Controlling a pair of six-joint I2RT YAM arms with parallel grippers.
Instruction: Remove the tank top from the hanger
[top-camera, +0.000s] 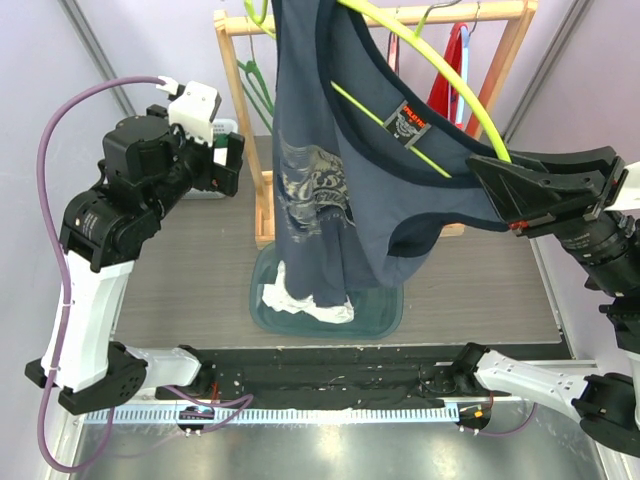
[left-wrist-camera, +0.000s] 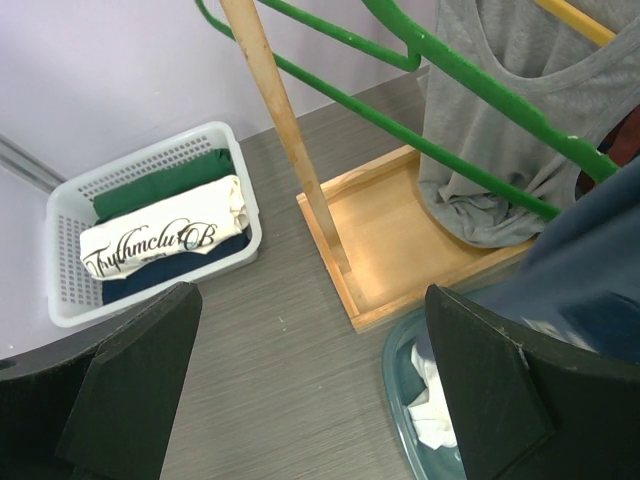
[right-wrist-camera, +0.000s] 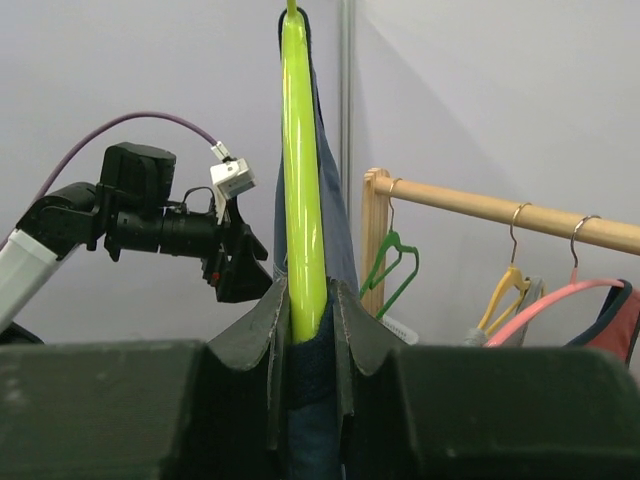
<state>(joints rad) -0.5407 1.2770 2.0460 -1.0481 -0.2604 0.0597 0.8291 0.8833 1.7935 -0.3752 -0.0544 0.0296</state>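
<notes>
My right gripper (top-camera: 490, 188), at the right side of the table (top-camera: 180, 290), is clamped on one end of the hanger (top-camera: 456, 76), with tank top (top-camera: 320, 150) fabric between the jaws. The tank top hangs to its left, over the basin (top-camera: 385, 312) at table centre. A cloth (top-camera: 300, 300) lies in the basin. The rack (top-camera: 238, 110) stands behind the basin. The basket (left-wrist-camera: 70, 290) sits left of the rack. My left gripper (top-camera: 228, 165) is near the basket, jaws spread, touching nothing.

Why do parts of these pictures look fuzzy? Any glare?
Top view: evenly lit, sharp, faint sheen on the grey metal sheet. Left wrist view: the black fingers of the left end effector look soft, the white plastic basket crisp. Right wrist view: the right end effector blurs; the lime-green plastic hanger gleams.
</notes>
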